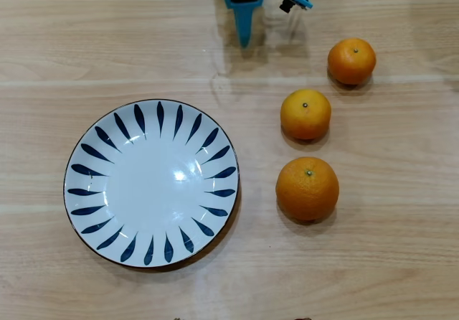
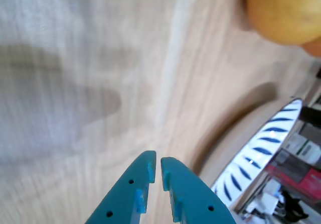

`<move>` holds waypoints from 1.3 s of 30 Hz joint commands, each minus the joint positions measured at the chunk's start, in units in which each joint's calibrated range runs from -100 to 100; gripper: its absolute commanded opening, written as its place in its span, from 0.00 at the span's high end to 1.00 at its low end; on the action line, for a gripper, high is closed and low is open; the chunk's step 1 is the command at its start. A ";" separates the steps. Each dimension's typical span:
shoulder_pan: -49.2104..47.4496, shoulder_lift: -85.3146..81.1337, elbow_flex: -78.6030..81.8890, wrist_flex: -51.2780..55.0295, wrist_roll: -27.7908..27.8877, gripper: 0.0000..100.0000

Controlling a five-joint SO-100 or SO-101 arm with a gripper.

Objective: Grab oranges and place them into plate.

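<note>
Pincer [image 1: 244,39] clenched, holding nothing; we note nearest orange [image 1: 305,114] sits lower-right of it in overhead view, plate [image 1: 86,191] opp. side.

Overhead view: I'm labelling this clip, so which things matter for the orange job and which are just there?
Part of the job:
- three oranges, on the table right of the plate
- plate, empty
- tool, nearly closed, holding nothing

Just there:
- wooden table

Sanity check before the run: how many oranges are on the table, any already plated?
3, all on the table right of the plate in the overhead view, none plated: far orange, middle orange, near orange. Nothing seems hidden.
</note>
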 commanded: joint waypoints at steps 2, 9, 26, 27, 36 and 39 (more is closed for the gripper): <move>-2.13 18.41 -23.71 -1.53 -0.10 0.98; -8.58 40.89 -47.71 1.31 -0.10 0.97; -12.62 75.55 -80.12 19.35 -13.12 0.97; -12.37 76.73 -80.93 19.35 -15.26 0.97; -13.34 83.16 -94.06 20.21 -41.77 0.97; -13.34 84.85 -94.79 19.44 -45.58 0.97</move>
